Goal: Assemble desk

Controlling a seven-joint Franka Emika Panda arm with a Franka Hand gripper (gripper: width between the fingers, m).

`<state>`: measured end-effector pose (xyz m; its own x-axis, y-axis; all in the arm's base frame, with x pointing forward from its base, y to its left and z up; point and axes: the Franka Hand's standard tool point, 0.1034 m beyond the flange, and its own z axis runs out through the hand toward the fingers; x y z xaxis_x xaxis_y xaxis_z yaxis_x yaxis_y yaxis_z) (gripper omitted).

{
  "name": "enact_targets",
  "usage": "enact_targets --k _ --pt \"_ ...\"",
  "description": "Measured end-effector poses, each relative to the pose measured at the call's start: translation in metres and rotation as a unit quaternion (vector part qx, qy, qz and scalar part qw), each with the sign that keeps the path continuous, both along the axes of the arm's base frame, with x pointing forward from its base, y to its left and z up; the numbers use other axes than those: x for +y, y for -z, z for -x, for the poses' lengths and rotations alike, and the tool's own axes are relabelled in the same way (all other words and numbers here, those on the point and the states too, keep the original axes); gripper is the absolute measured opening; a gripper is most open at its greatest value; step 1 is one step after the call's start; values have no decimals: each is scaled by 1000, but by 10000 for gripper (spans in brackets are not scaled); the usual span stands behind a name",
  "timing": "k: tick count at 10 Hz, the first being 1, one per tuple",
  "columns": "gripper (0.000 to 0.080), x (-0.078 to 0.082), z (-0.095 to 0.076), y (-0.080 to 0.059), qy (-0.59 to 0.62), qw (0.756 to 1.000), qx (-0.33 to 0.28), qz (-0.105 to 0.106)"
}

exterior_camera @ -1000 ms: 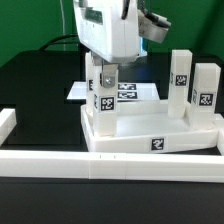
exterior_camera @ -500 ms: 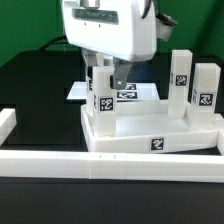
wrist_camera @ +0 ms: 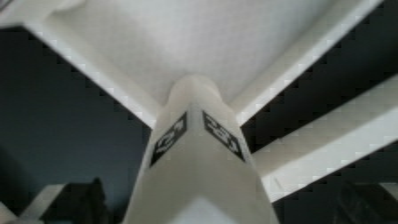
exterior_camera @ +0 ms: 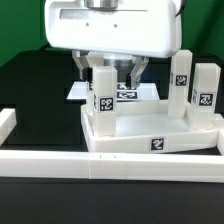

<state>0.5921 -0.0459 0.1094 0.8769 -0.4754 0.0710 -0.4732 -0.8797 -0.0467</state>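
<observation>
- The desk tabletop [exterior_camera: 160, 135] lies lower right in the exterior view, against the border wall [exterior_camera: 60, 160];
- four legs stand on it: two left [exterior_camera: 104, 98], two right [exterior_camera: 181, 80] [exterior_camera: 205, 88];
- the pincer [exterior_camera: 108, 70], upper centre, straddles a left leg, fingers [exterior_camera: 135, 70] apart, not gripping.

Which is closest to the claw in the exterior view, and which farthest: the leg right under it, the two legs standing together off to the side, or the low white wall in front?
1. The leg directly below the open claw, between its fingers.
2. The pair of legs at the exterior view's right, standing on the tabletop.
3. The border wall along the front, lowest in view.
</observation>
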Motion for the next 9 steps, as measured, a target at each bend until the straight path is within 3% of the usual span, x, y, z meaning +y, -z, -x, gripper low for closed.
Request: enact_targets --k 4,9 --pt "649 -3 0 0 -186 982 1 22" --pt "649 -8 0 0 -319 947 3 41"
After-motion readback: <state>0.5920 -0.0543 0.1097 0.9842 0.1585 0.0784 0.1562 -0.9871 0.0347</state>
